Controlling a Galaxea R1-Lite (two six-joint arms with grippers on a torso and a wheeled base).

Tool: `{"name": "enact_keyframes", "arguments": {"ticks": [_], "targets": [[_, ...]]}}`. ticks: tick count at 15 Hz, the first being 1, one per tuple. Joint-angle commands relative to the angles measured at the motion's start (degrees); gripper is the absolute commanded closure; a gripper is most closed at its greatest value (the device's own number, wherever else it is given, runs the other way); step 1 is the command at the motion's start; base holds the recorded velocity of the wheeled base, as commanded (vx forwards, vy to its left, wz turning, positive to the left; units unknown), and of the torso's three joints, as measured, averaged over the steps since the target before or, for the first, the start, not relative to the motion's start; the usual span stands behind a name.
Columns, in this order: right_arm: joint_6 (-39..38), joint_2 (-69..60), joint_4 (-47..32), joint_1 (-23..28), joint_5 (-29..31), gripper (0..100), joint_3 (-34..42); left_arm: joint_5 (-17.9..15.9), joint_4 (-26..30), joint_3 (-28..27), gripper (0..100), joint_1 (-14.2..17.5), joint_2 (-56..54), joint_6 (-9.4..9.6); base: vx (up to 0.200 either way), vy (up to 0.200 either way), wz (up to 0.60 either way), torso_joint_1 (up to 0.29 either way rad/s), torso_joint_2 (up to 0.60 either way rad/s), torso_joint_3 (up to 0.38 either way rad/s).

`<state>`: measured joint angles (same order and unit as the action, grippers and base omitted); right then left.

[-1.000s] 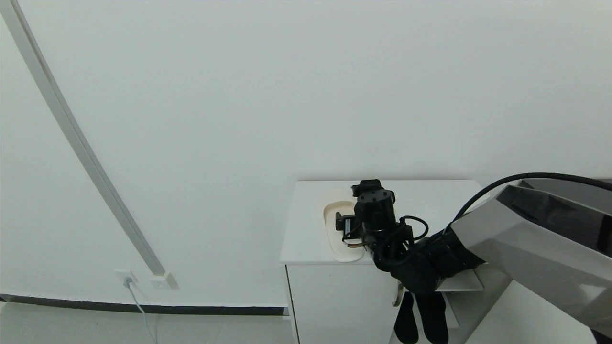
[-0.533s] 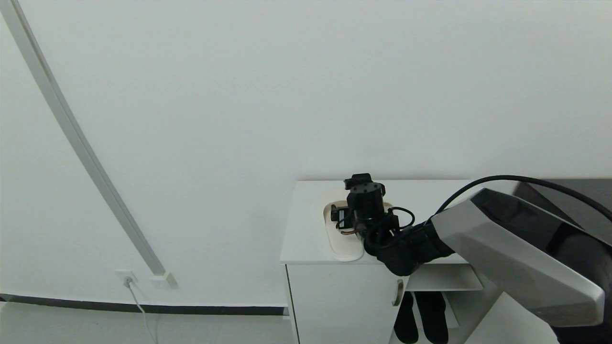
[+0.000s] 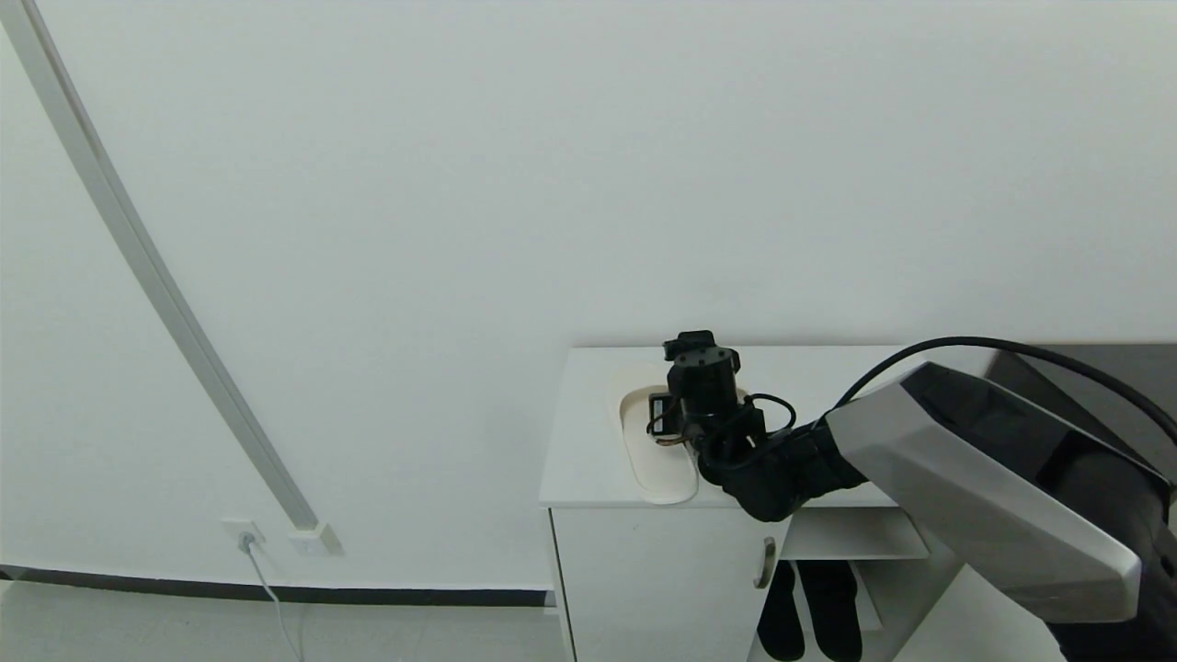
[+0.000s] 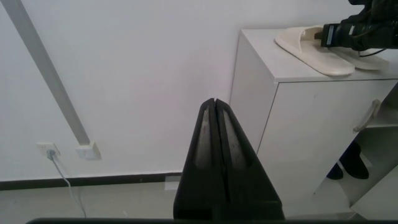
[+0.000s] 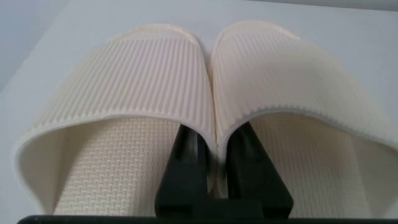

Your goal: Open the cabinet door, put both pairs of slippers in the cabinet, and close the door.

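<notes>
Wall socket [image 3: 241, 531], grey cable duct [image 3: 147, 267], dark skirting [image 3: 368, 596]

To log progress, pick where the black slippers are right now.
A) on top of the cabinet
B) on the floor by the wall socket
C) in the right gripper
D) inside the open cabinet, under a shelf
D: the black slippers stand inside the cabinet below its shelf; the cream slippers on top are the pair pinched by the right gripper.
</notes>
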<state>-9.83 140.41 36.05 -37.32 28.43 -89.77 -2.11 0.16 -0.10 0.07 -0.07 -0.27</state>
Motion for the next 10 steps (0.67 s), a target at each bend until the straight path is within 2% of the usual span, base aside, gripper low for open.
{"name": "enact_keyframes", "arguments": {"ticks": [1,7,10], "targets": [[0.0,-3.1,0.1,-0.2,0.0,100,2.1,0.0,-0.1,0.0,100,0.0,0.1,0.00,0.000,0.000,0.00,0.000,0.00,0.000],[-0.2,-13.0,1.6,-2.1,-1.6,100,13.7,0.0,0.0,0.0,100,0.0,0.1,0.00,0.000,0.000,0.00,0.000,0.00,0.000],[-0.2,-20.6,3.2,-4.5,-4.5,100,23.8,0.0,0.0,0.0,100,0.0,0.1,-0.08,0.000,0.000,0.00,0.000,0.00,0.000]]}}
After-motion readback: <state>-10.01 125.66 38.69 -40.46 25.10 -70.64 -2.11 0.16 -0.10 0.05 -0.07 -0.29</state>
